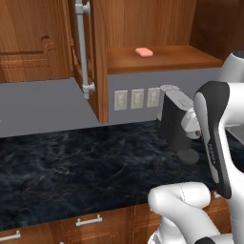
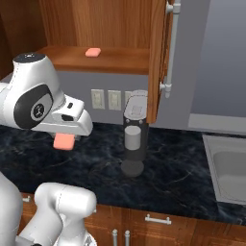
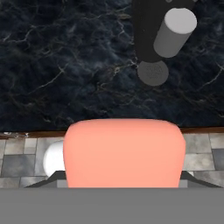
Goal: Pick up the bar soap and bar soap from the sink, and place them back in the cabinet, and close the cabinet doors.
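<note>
One salmon-pink bar soap (image 1: 144,52) (image 2: 93,52) lies on the wood shelf of the open cabinet (image 1: 162,58) (image 2: 108,60). My gripper (image 2: 64,138) is shut on the second bar soap (image 2: 63,141) (image 3: 124,153), holding it above the dark marble counter, below and left of the shelf. That soap hides most of the fingers in the hand view. Both cabinet doors (image 1: 97,57) (image 2: 158,57) stand open, edge-on, with long silver handles. The grey sink (image 2: 230,168) is at the far right of the right base view.
A dark coffee machine (image 1: 174,121) (image 2: 133,139) (image 3: 159,35) stands on the counter (image 1: 71,162) under the shelf, close to my hand. Wall outlets (image 1: 137,98) sit behind it. Low cabinets with short handles (image 1: 88,220) run along the counter's front.
</note>
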